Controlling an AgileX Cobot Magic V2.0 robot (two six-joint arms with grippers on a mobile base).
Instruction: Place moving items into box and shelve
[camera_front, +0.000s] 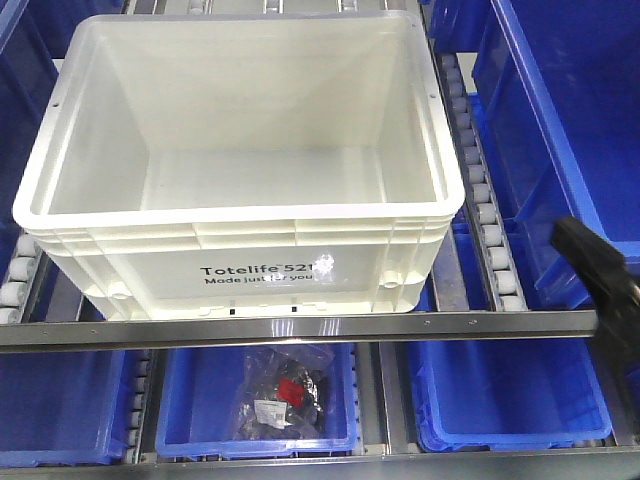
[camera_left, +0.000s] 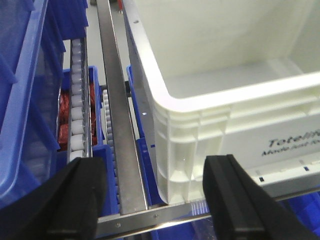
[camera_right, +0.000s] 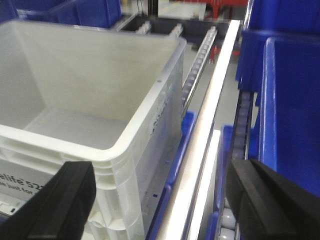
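Nearest the front camera, a steel front rail (camera_front: 300, 327) of the shelf (camera_left: 120, 125) crosses the view, with lower blue bins (camera_front: 255, 405) beneath it; the middle bin holds a clear bag of small parts (camera_front: 283, 395). On the left, the left hand (camera_left: 152, 200) is released, its two black fingers (camera_left: 75, 197) spread wide and holding nothing, poised just before the near left corner of the box. Left of that corner lie a roller track (camera_left: 77, 115) and a bin of red packets (camera_left: 64, 122). At centre, the white box (camera_front: 240, 170), printed "Totelife 521 Made just for you", sits upright on the roller shelf behind the rail; its visible interior shows only bare white floor, and no plush toy appears in any view. On the right, the right hand (camera_right: 155, 195) is likewise released, black fingers (camera_right: 265, 200) apart and holding nothing, near the box's right corner. Further right stands a tall blue bin (camera_front: 560, 130), with the right arm's dark tip (camera_front: 600, 270) overlapping it at the frame edge.
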